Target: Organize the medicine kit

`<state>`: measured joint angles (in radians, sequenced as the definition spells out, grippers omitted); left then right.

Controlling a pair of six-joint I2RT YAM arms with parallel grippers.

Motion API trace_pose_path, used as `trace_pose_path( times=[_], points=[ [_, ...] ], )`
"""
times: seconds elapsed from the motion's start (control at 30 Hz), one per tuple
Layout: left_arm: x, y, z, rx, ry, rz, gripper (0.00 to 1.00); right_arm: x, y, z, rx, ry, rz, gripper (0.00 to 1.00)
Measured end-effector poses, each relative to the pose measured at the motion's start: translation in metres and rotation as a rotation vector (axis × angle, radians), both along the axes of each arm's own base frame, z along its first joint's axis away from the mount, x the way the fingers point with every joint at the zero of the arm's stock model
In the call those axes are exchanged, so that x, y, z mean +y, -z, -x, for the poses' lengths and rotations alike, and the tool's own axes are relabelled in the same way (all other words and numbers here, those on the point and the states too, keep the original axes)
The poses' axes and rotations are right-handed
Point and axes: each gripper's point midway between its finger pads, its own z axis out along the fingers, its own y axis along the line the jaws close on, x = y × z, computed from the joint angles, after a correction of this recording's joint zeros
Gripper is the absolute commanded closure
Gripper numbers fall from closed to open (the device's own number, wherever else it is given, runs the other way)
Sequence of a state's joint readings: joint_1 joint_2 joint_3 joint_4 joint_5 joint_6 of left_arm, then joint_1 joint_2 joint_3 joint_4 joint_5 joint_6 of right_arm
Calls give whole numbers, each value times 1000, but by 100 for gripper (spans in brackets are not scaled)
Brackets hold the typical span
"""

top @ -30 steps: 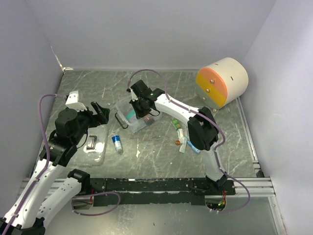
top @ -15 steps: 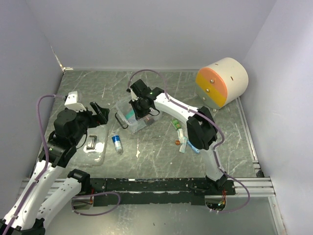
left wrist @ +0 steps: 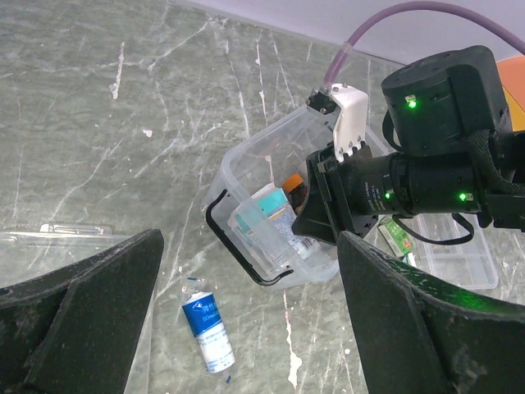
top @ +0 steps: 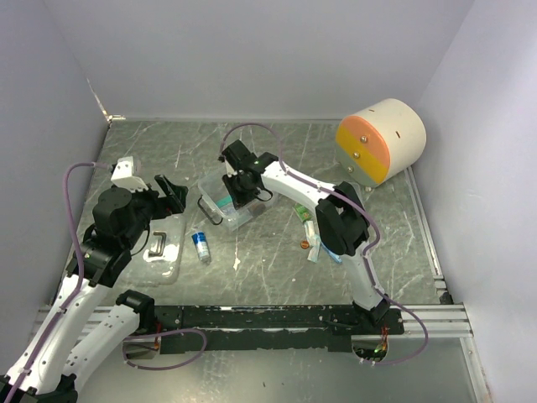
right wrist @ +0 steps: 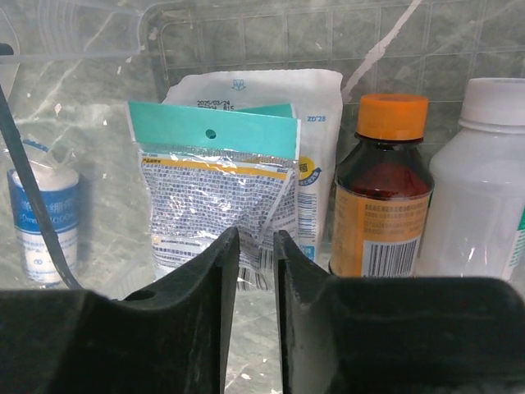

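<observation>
The medicine kit [top: 220, 211], a clear rectangular plastic box, is sitting at 9 o'clock of the marbled worktop's [top: 277, 260] centre, holding two teal-topped sachets [right wrist: 212, 164], one white sachet [right wrist: 316, 115], one amber bottle [right wrist: 379, 205] and one white bottle [right wrist: 480, 189]. The right tool [right wrist: 256, 238] is hanging over it at 1 o'clock, jaws narrowly parted, while the left tool [left wrist: 250, 238] is gaping wide at 9 o'clock.

right gripper [right wrist: 255, 254]: jaws now slightly parted, shifted slightly leftward | packet [right wrist: 215, 189]: loosed inside medicine kit [left wrist: 246, 160]
</observation>
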<state>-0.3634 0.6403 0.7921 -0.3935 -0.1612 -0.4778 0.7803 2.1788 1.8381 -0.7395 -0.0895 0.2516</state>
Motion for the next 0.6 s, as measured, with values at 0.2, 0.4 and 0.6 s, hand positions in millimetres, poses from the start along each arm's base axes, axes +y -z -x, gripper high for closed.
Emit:
trace_pose_path(
  times=[0.2,0.4,0.6],
  points=[
    [0,0,0,0,0,0,1,-2,-1,-3,-14,8,10,64],
    [0,1,0,3,0,-1,1,-3,-13,-3,-46,22,19,60],
    [0,1,-1,4,0,-1,1,2,-38,-1,-113,55,0,58]
  ],
)
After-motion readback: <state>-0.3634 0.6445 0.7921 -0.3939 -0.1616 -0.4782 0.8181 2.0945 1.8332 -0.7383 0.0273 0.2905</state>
